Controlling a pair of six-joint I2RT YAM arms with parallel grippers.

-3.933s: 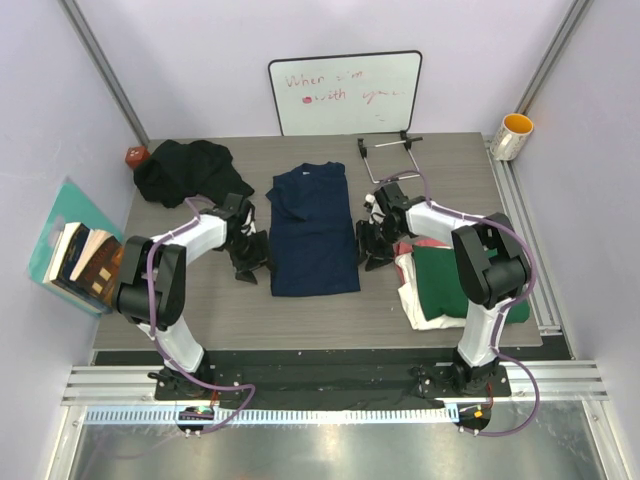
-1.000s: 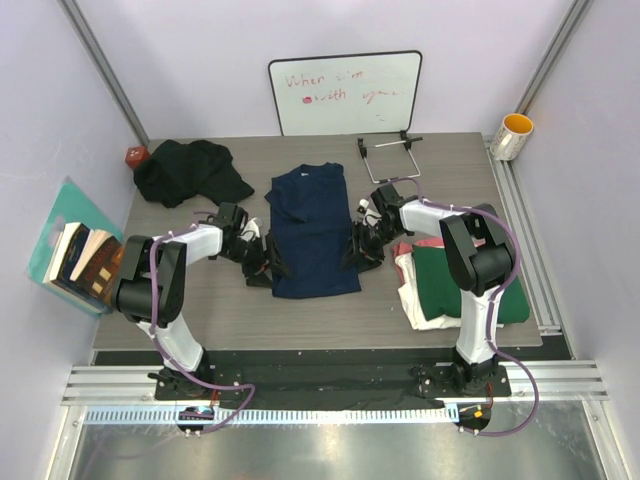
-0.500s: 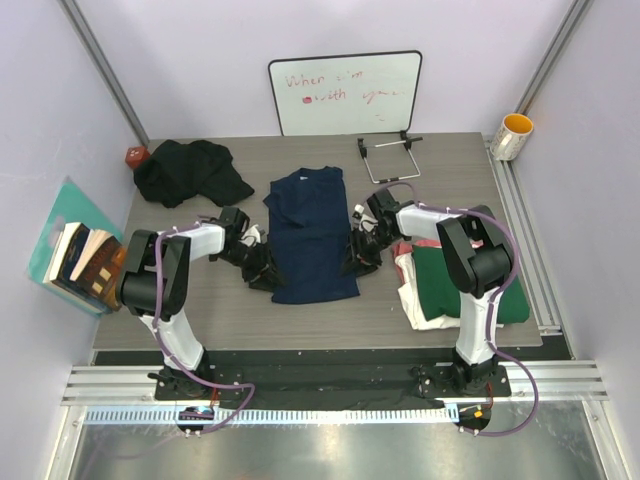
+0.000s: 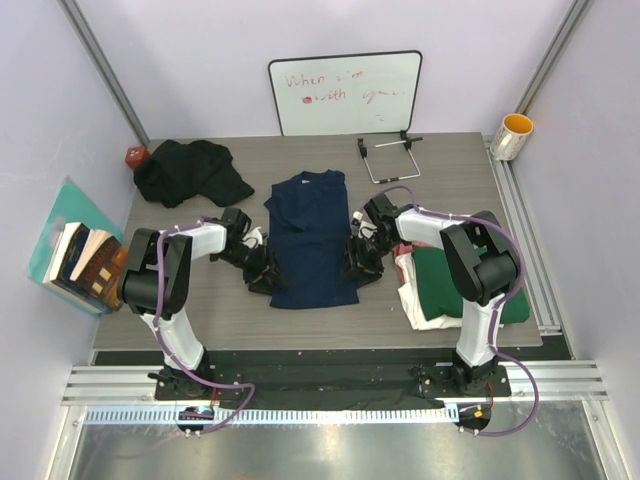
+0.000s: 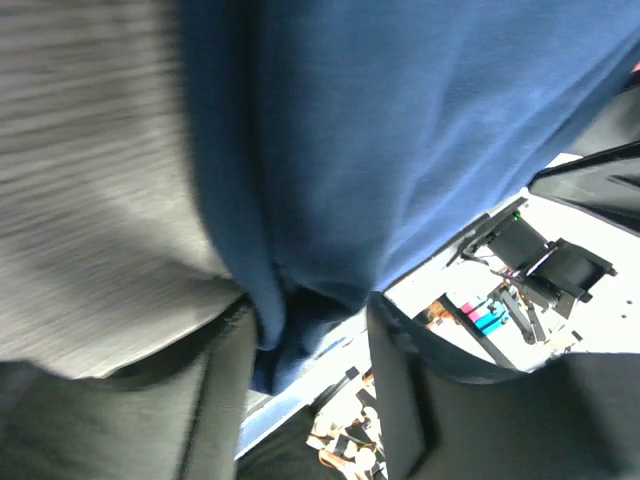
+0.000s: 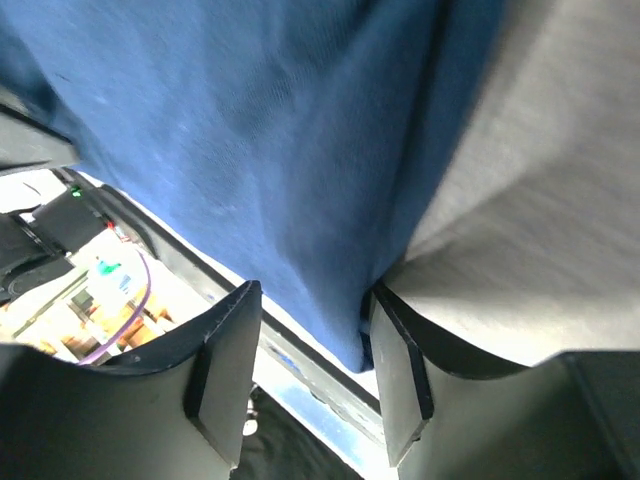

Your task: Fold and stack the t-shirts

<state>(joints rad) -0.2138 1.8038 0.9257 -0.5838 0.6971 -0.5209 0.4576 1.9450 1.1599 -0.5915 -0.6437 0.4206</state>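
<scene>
Five shirts in view, one being worked. Navy t-shirt [image 4: 310, 240] lies flat mid-surface, collar at its far end, hem nearest the arm bases, sleeves folded in.

- Left fingers [image 4: 262, 272] at the navy shirt's left edge, near the hem corner. Left wrist view: they stand apart and a fold of that edge hangs between them, against one finger [image 5: 225, 400]. Cannot tell whether it is pinched.
- Right fingers [image 4: 358, 262] at the navy shirt's right edge, opposite the left pair. Right wrist view: cloth fills most of the gap beside one finger [image 6: 400, 370]. Cannot tell whether there is a true grip.
- Right of the navy shirt, just past the right fingers: dark green shirt [image 4: 460, 280] folded on a cream-white shirt [image 4: 425, 305], with a strip of pink-red shirt [image 4: 403, 248] showing. Tight side.
- Back left of the navy shirt: black shirt [image 4: 190, 172], crumpled, a small gap away.
- Bare surface [image 4: 200, 310] runs left of the navy shirt and in front of its hem.
- Beyond the collar: bare strip, then the whiteboard [image 4: 345, 92].
</scene>
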